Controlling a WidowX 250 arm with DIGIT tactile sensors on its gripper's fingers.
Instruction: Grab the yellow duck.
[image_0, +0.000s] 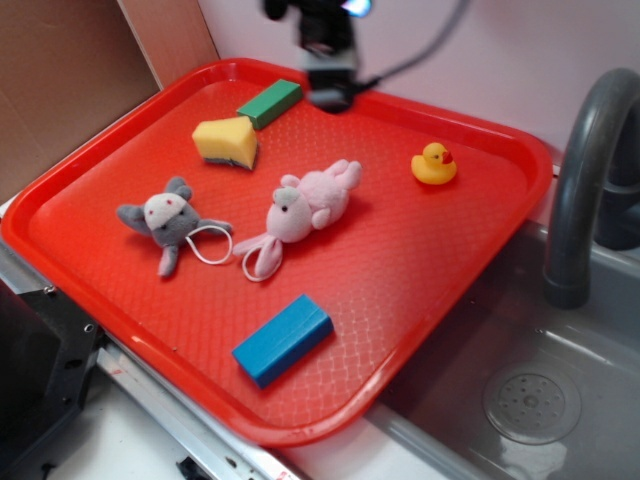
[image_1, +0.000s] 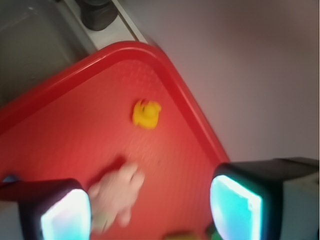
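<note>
The tiny yellow duck (image_0: 434, 164) with an orange-red beak sits on the red tray (image_0: 400, 300) near its far right corner. In the wrist view the duck (image_1: 146, 113) lies well ahead of the fingers, close to the tray's curved rim. My gripper (image_0: 332, 88) hangs high over the tray's far edge, left of the duck and apart from it. In the wrist view the gripper (image_1: 150, 210) is open, its two pads wide apart, with nothing between them.
On the tray lie a pink plush toy (image_0: 305, 205), a grey plush toy (image_0: 165, 220), a yellow sponge wedge (image_0: 227, 141), a green block (image_0: 269, 103) and a blue block (image_0: 283, 339). A grey faucet (image_0: 580, 180) and sink (image_0: 520, 400) stand at the right.
</note>
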